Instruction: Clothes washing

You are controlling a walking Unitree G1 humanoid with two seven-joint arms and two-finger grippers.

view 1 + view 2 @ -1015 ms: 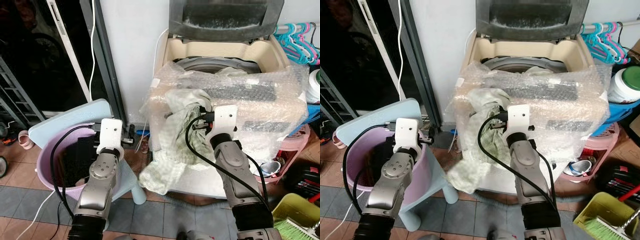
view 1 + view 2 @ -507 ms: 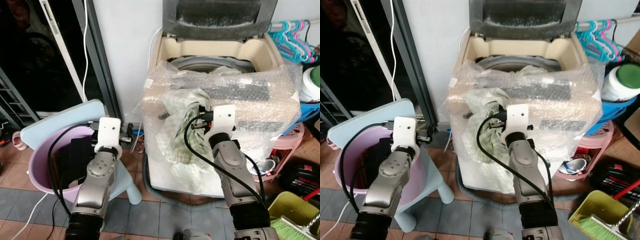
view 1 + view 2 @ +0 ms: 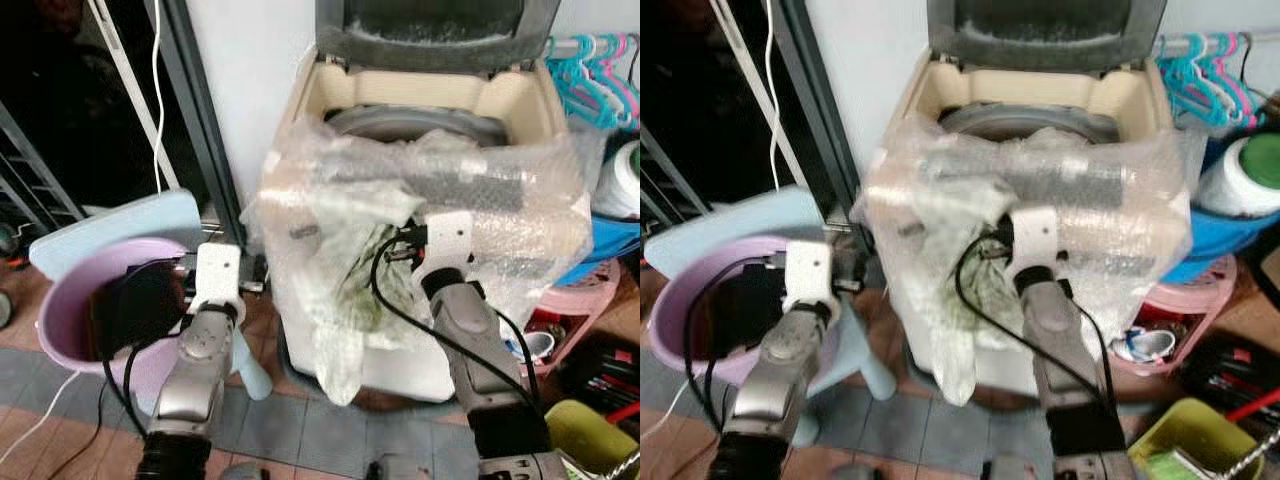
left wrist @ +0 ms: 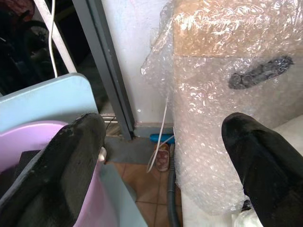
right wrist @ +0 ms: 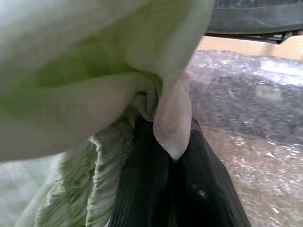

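Cloth is what this job is about — one pale green cloth (image 3: 350,270) hangs down the front of the washing machine (image 3: 420,100), over the bubble wrap (image 3: 520,215) that covers the machine's top and front. Its upper end is bunched up near the top edge, and the rest dangles toward the floor.

The right gripper (image 5: 163,156) has its two black fingers pressed close together with a fold of the cloth pinched between them. The wrist view shows the cloth spilling over and around the fingertips.

The left gripper (image 4: 163,161) is spread wide and holds nothing. It hovers between the pink tub (image 3: 75,310) on the blue stool (image 3: 110,225) and the wrapped machine.

I think the cloth is soft, floppy and light. It looks thin and crinkly, so it will sag and swing when it is lifted, and the long hanging end may drag on the bubble wrap or catch on the rim. It will not break. A pinch on a thick, bunched part is best — a thin edge could slip out of the fingers. To get it into the open drum (image 3: 410,125), the arm would have to lift it high enough for the hanging tail to clear the front edge.

No brand name, label or writing can be read anywhere; the eye views are blurry.
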